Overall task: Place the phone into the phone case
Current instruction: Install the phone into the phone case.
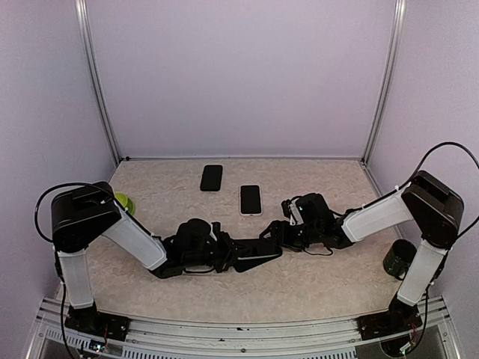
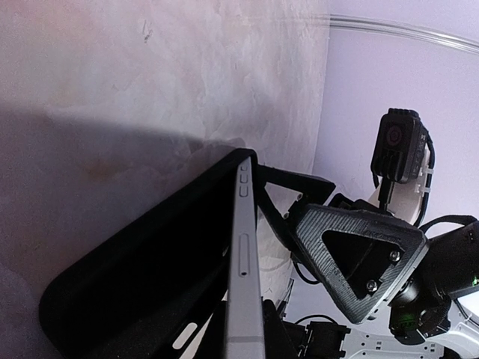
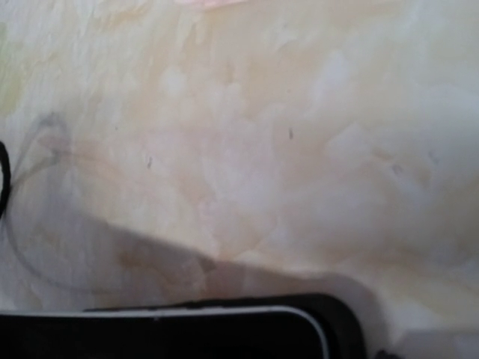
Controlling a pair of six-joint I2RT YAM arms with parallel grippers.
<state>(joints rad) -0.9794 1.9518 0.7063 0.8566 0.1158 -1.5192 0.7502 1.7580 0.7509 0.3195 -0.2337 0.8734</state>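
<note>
Lavender walls (image 1: 239, 75) enclose a beige mottled table (image 1: 314, 277) in the top view, where a black flat handset (image 1: 212, 177) and a white-rimmed handset (image 1: 251, 200) lie near the back, apart from each other. A green round object (image 1: 123, 200) sits behind the left arm and a black cylinder (image 1: 399, 258) stands by the right arm. At mid-table the left gripper (image 1: 228, 254) is clamped on a silver-edged phone, whose far end reaches the right gripper (image 1: 278, 233). From the left wrist, a black soft phone case is seen open over the table (image 2: 150, 75), with the silver-edged phone (image 2: 243, 277) edge-on against it, its side buttons showing. A triangular black finger (image 2: 352, 254) of the right gripper stands just beside the phone's far end. From the right wrist, the phone (image 3: 150, 336) and the case rim (image 3: 344, 321) fill the bottom edge. That gripper's jaws are spread wide; whether they press on anything I cannot tell.
</note>
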